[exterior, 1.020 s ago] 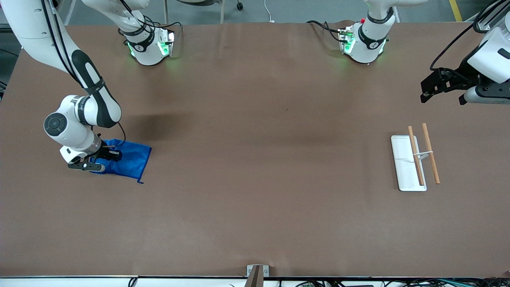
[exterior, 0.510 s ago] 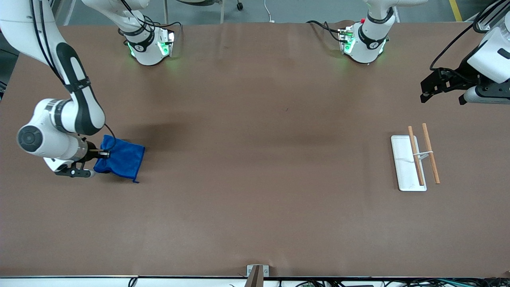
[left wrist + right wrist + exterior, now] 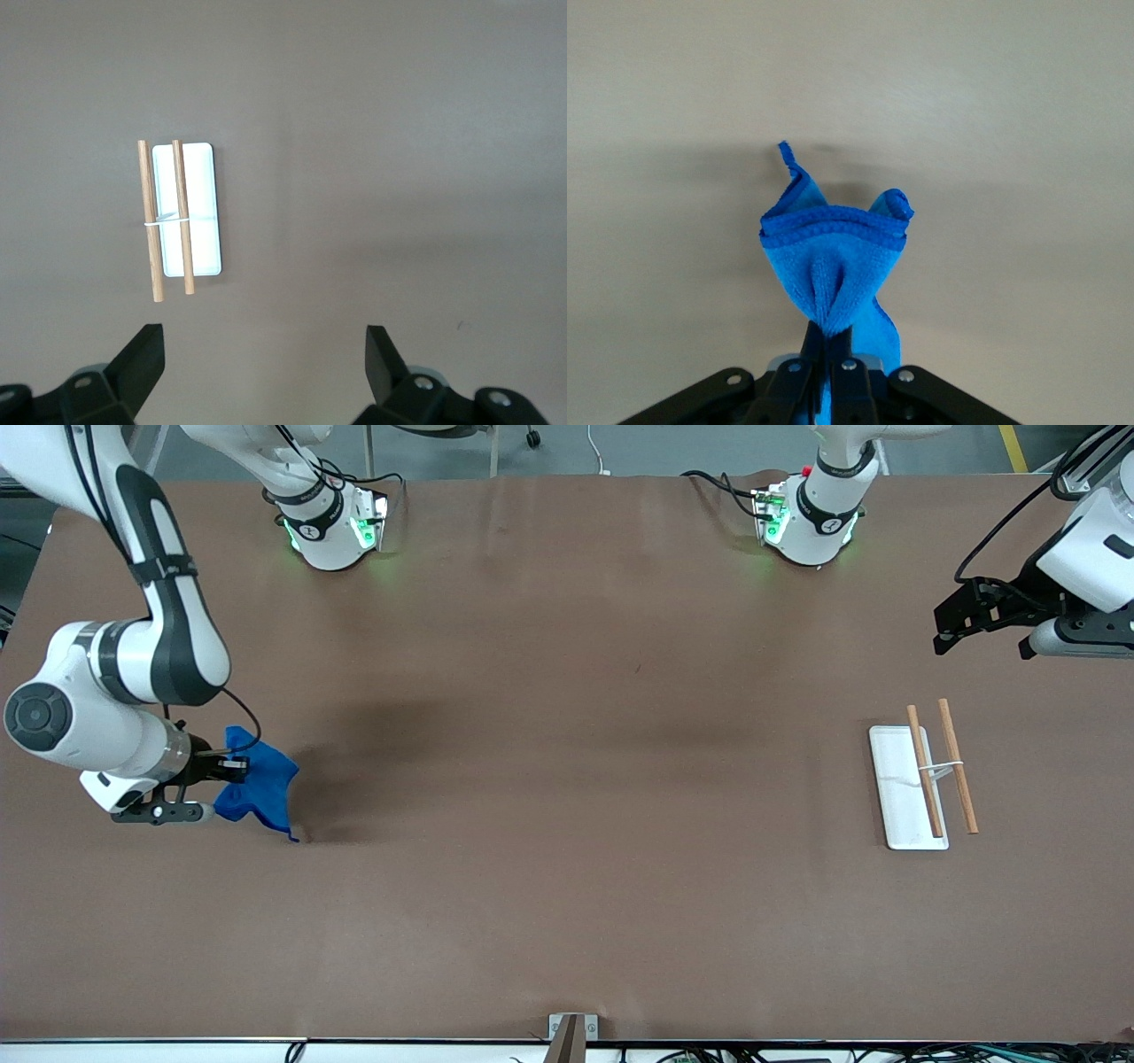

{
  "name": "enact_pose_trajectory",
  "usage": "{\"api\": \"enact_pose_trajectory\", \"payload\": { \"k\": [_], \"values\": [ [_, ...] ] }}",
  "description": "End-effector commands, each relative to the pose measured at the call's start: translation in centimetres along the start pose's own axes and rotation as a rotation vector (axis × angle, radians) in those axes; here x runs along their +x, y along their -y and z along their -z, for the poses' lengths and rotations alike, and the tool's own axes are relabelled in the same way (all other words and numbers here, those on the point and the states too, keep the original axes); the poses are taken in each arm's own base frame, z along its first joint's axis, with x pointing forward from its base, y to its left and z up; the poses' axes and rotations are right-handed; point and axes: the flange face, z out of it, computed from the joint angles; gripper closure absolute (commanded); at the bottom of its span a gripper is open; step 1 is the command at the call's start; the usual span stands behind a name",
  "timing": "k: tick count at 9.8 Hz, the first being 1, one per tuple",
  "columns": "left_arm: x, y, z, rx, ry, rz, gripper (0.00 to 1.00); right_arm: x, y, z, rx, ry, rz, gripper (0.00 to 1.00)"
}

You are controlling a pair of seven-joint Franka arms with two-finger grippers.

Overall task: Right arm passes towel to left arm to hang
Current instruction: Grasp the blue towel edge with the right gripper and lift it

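— Where is the towel (image 3: pixel 257 786) kept now?

— It is pinched at one edge by the right end effector (image 3: pixel 232 769), whose fingers (image 3: pixel 833 376) are pressed together on the cloth. The towel is hung bunched from them over the desk (image 3: pixel 567 886), toward the right arm's end; its lowest corner is seen close to the surface.

— And the left end effector (image 3: pixel 961 622)?

— It is held wide apart in the air, over the left arm's end of the desk, with nothing gripped. A white tray (image 3: pixel 902 788) and two sticks (image 3: pixel 941 769) are seen below it.
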Motion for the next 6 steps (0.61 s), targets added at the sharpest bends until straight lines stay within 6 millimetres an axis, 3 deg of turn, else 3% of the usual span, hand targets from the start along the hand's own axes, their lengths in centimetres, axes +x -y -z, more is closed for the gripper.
{"api": "enact_pose_trajectory", "payload": {
  "k": [1, 3, 5, 6],
  "values": [
    [1.1, -0.3, -1.7, 0.010, 0.037, -0.028, 0.00, -0.9, 4.8, 2.6, 0.187, -0.031, -0.024, 1.00],
    [1.5, -0.8, -2.5, -0.003, 0.050, -0.057, 0.00, -1.2, 11.5, 3.4, 0.379, -0.032, -0.021, 1.00],
    [2.4, -4.7, -5.6, -0.086, 0.113, -0.124, 0.00, -1.7, 18.5, 4.7, 0.564, -0.075, -0.028, 1.00],
    [2.5, -5.3, -7.1, -0.115, 0.162, -0.136, 0.00, -2.3, 22.5, 6.0, 0.677, -0.104, -0.047, 1.00]
  ]
}}
